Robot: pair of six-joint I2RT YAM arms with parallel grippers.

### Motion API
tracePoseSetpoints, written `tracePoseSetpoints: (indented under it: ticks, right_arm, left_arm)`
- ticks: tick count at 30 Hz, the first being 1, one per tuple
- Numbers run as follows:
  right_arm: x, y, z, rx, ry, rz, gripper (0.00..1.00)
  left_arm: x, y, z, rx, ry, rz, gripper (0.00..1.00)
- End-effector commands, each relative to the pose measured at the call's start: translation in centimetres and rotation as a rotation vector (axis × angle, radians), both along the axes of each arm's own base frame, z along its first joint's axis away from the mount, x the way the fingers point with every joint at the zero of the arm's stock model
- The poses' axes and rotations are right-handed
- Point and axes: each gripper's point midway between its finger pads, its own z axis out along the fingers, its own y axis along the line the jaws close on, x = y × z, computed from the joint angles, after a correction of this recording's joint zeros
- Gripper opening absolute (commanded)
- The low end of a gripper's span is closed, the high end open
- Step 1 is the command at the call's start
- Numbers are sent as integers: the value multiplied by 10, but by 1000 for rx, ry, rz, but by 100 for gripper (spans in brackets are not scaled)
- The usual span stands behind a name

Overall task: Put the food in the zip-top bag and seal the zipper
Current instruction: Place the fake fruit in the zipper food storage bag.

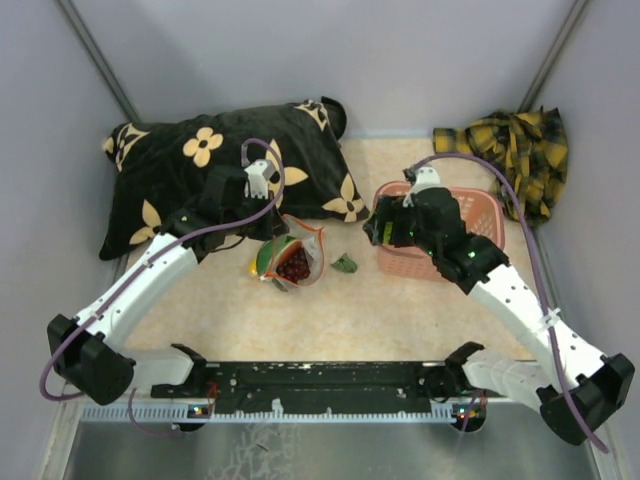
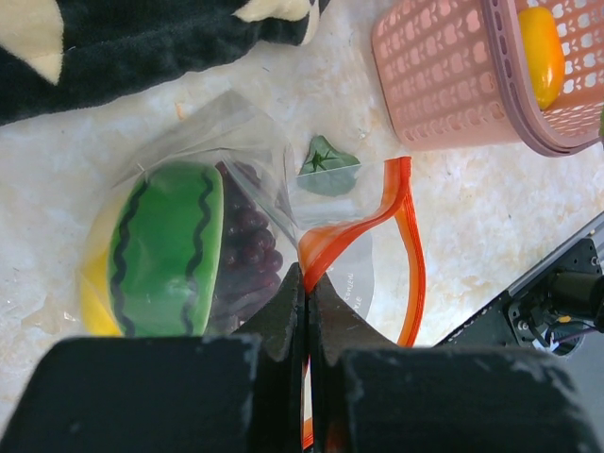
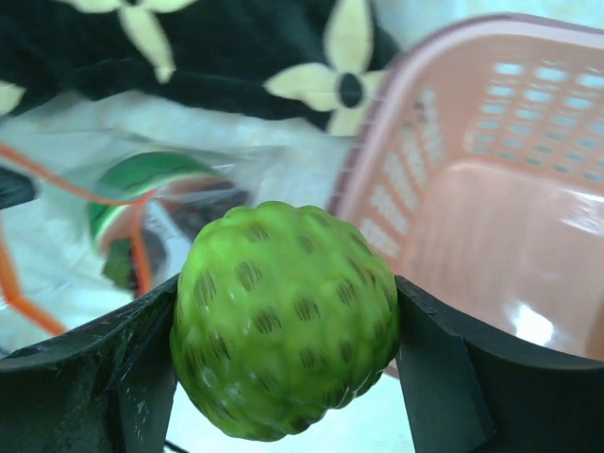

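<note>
The clear zip-top bag (image 1: pixel 292 258) lies mid-table with its mouth held open. My left gripper (image 2: pixel 307 276) is shut on its red-orange zipper strip (image 2: pixel 354 231), and it shows in the top view (image 1: pixel 277 224) at the bag's far edge. Inside the bag (image 2: pixel 236 142) are a watermelon piece (image 2: pixel 165 250), dark grapes (image 2: pixel 247 264) and a yellow piece (image 2: pixel 90 288). My right gripper (image 3: pixel 286 326) is shut on the bumpy green ball (image 3: pixel 283 330), at the basket's left side (image 1: pixel 376 230). The dark green leafy piece (image 1: pixel 345 264) lies on the table beside the bag (image 2: pixel 326 170).
The pink lattice basket (image 1: pixel 480 215) stands right of the bag and holds a yellow-orange piece (image 2: pixel 540 52). A black flowered pillow (image 1: pixel 200 165) lies at the back left. A yellow plaid cloth (image 1: pixel 512 150) lies at the back right.
</note>
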Motion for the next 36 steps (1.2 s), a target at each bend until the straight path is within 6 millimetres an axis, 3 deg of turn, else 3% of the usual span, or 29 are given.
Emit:
tracePoseSetpoints:
  ticks: [1, 13, 18, 30, 36]
  right_arm:
    - [-7, 48, 54, 70, -160, 175, 42]
    - [-39, 155, 55, 183, -241, 501, 42]
    - [-44, 182, 34, 212, -228, 594, 43]
    - [-35, 204, -34, 177, -175, 574, 43]
    - [-20, 197, -48, 124, -176, 493, 52]
  left_arm:
    - [3, -4, 2, -17, -13, -14, 0]
    - [1, -6, 4, -27, -16, -26, 0]
    - [0, -6, 6, -30, -19, -31, 0]
    - [-4, -8, 9, -47, -19, -52, 0]
    - [-5, -10, 11, -53, -21, -62, 0]
